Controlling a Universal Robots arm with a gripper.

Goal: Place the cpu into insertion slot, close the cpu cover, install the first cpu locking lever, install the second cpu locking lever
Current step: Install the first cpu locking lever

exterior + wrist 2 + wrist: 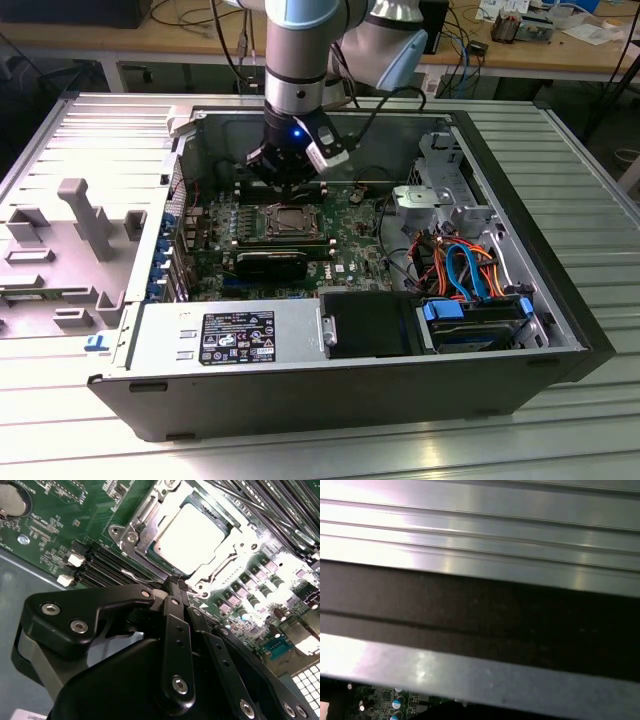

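The arm reached down into an open computer case (300, 395) that lay on its side on the ribbed metal counter (590, 200). In the exterior view the gripper (288, 180) hung low over the green motherboard (350, 245), just behind the socket.

The cpu (287, 220) sat in that socket, flat and square. In the second wrist view its dull silver top (192, 535) caught a hard glare, and the cpu cover (141, 520) lay down around it as a silvery frame, the chip showing through its window. Whether the locking levers were latched I could not tell.

The gripper (173, 582) was clenched in the second wrist view: its black fingertips (172, 587) met in a narrow point just beside the socket's near corner. A thin bright wire (131, 575) curved close by the tips — touching or apart, I could not tell. Dark memory slots (100, 565) ran alongside, and a coin cell (12, 497) sat at the board's far corner.

In the exterior view a black block (270, 265) lay on the board just in front of the socket. The grey power supply (230, 335) filled the case's front corner at the exterior view's left. Orange and blue cables (460, 265) looped over a drive with blue tabs (470, 325) at the exterior view's right.

The first wrist view showed the counter's ridges (480, 530), a dark band of case wall (480, 615) and a sliver of board (385, 700).
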